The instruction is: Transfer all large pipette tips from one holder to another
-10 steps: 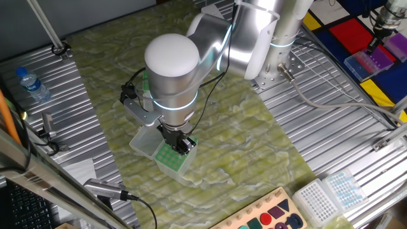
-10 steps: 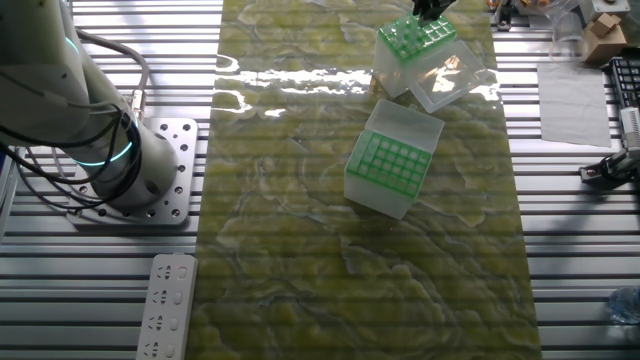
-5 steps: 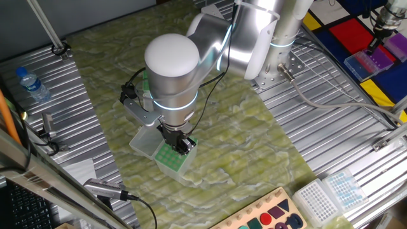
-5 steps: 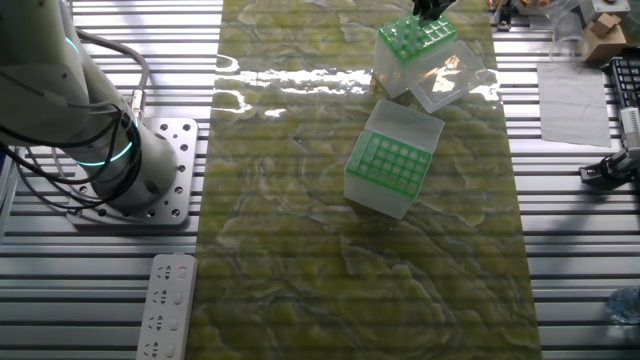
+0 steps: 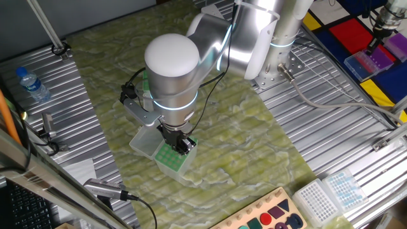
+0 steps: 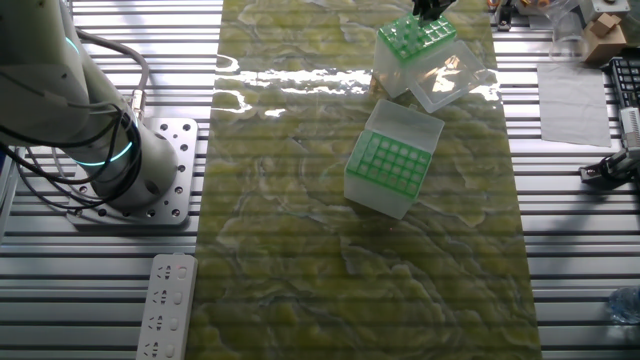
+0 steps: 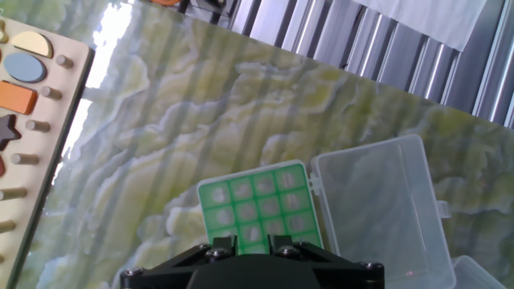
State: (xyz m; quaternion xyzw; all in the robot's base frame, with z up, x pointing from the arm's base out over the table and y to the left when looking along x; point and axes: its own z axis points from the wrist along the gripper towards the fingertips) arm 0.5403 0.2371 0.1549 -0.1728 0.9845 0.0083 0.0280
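Green grid rack (image 7: 259, 210), clear lid (image 7: 377, 207); yellow-green marbled mat (image 6: 300, 280); silver-white arm (image 5: 184, 57)

Water bottle (image 5: 32, 84), shape puzzle board (image 7: 24, 104), power strip (image 6: 170, 306).

The worktop (image 6: 300, 300) is made of ribbed metal bars, and a green and yellow wavy mat (image 6: 290, 200) lies over its middle. Right under the hand (image 5: 184, 144) a clear box with a green grid (image 5: 170, 157) sits on the mat, its lid (image 7: 377, 201) open flat beside it. A second green-grid box (image 6: 392, 165) sits near it.
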